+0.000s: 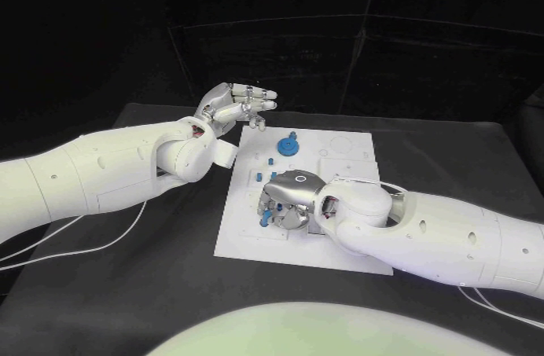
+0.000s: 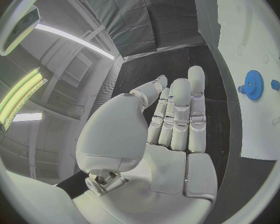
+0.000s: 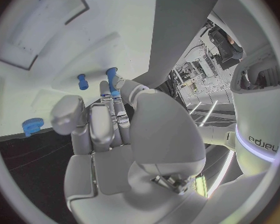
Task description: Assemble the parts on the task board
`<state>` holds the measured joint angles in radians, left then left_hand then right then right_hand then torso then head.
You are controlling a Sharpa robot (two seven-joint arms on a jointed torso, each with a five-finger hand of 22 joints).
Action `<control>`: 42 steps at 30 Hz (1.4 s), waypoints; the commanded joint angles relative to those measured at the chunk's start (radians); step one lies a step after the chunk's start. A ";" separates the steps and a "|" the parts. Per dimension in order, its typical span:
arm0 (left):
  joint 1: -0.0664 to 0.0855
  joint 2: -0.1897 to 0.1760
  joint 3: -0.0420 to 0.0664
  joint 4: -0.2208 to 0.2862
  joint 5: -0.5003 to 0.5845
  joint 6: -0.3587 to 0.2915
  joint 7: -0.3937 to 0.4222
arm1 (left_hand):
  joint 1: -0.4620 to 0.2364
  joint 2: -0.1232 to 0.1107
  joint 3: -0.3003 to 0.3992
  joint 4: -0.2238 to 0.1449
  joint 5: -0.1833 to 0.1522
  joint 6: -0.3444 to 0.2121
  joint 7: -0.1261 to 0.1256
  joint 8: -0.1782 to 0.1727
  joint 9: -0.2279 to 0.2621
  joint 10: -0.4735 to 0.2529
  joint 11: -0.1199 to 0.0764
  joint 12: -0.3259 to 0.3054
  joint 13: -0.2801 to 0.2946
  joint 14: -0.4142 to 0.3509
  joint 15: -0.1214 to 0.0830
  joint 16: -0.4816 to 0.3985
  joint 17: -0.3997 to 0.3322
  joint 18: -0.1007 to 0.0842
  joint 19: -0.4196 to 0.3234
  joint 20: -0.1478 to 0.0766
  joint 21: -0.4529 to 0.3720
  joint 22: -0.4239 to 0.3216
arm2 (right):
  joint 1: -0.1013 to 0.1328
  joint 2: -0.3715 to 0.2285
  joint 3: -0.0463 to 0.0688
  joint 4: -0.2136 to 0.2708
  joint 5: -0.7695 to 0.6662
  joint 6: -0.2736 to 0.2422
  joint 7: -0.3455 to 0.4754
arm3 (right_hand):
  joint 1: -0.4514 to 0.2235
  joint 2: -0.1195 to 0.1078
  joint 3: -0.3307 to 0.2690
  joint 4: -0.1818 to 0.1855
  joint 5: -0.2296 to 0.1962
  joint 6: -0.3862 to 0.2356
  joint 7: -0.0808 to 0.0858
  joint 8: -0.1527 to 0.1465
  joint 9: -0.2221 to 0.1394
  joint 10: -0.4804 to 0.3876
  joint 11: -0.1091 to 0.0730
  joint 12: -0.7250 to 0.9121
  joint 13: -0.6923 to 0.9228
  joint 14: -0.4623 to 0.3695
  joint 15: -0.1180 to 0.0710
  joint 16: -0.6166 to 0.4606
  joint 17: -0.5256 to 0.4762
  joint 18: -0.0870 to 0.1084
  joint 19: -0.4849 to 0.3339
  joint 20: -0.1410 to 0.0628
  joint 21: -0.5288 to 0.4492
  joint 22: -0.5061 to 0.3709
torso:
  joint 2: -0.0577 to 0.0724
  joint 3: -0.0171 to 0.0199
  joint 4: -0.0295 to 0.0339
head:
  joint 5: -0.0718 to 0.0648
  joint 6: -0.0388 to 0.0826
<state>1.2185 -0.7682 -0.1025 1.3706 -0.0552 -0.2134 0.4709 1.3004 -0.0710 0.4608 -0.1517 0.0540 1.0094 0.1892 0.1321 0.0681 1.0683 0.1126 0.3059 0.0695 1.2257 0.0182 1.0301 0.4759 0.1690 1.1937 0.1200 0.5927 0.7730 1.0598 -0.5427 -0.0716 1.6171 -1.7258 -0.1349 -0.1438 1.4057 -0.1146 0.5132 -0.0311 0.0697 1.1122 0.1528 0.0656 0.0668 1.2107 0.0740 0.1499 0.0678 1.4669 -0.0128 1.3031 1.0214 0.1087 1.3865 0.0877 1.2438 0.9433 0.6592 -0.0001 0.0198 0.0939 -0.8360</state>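
Your right hand [image 1: 290, 199] hovers over the board [image 1: 340, 250], fingertips [image 3: 114, 90] touching a blue peg [image 3: 111, 77]; whether they grip it cannot be told. A second peg [image 3: 82, 81] stands just beside. Your left hand [image 1: 235, 104] hovers off the board's far left corner, fingers extended, holding nothing. A blue gear [image 1: 289, 145] lies near it

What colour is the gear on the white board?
Blue. The gear shows best in the left wrist view, lying on the board.

a robotics lab: black-draped table [image 1: 453, 148], ceiling strip lights [image 2: 18, 97], equipment racks [image 3: 196, 69].
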 commanded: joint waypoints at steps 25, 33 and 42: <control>0.002 -0.001 0.001 0.002 0.003 0.012 0.001 | -0.002 0.001 -0.006 -0.002 0.002 -0.006 -0.002 0.005 0.000 -0.007 -0.003 0.003 0.000 -0.003 0.000 -0.006 -0.001 0.014 0.001 -0.004 -0.004 -0.001 | -0.003 0.011 -0.006 0.003 -0.020 -0.053 0.031 | -0.064 -0.044 -0.019 0.008 0.042 -0.101 0.014 -0.006 -0.004 -0.082 0.024 -0.039 -0.004 0.009 0.018 -0.012 -0.018 0.006 -0.014 0.019 -0.015 -0.017 | 0.000 -0.0003 -0.0001 | 0.002 -0.003; 0.002 -0.001 0.001 0.002 0.003 0.013 -0.001 | -0.002 0.001 -0.006 -0.002 0.002 -0.006 -0.002 0.005 0.000 -0.007 -0.003 0.003 0.000 -0.003 0.000 -0.006 -0.001 0.014 0.001 -0.004 -0.004 -0.001 | -0.004 0.010 -0.006 0.004 -0.005 -0.080 0.043 | -0.085 -0.065 -0.106 0.010 0.032 -0.233 0.011 -0.003 -0.002 -0.220 0.034 -0.069 -0.002 -0.009 0.025 -0.048 -0.079 0.019 -0.046 0.022 -0.062 -0.092 | -0.001 -0.0003 -0.0002 | 0.001 -0.003; 0.002 -0.001 0.001 0.001 0.003 0.014 -0.002 | -0.002 0.001 -0.006 -0.002 0.002 -0.006 -0.002 0.005 0.000 -0.007 -0.003 0.003 0.000 -0.003 0.000 -0.006 -0.001 0.014 0.001 -0.004 -0.004 -0.001 | -0.005 -0.032 -0.006 0.033 0.032 -0.194 0.083 | -0.056 -0.031 -0.274 0.021 0.051 -0.310 0.014 -0.003 -0.001 -0.290 0.038 -0.015 0.002 -0.008 0.029 -0.061 -0.100 0.022 -0.049 0.026 -0.084 -0.120 | -0.001 0.0009 -0.0004 | -0.001 0.000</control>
<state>1.2185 -0.7692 -0.1025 1.3703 -0.0552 -0.2109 0.4671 1.3004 -0.0710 0.4608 -0.1518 0.0540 1.0094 0.1892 0.1321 0.0681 1.0684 0.1125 0.3059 0.0695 1.2257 0.0182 1.0301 0.4761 0.1691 1.1937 0.1200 0.5927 0.7733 1.0533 -0.5679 -0.0783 1.6407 -1.7227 -0.2358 -0.0987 1.3517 -0.1558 0.2503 -0.0115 0.1174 0.7994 0.1605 0.0660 0.0640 0.9274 0.1114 0.1285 0.0689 1.4542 0.0108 1.2485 0.9230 0.1248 1.3419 0.1144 1.1641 0.8245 0.6587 0.0004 0.0198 0.0930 -0.8367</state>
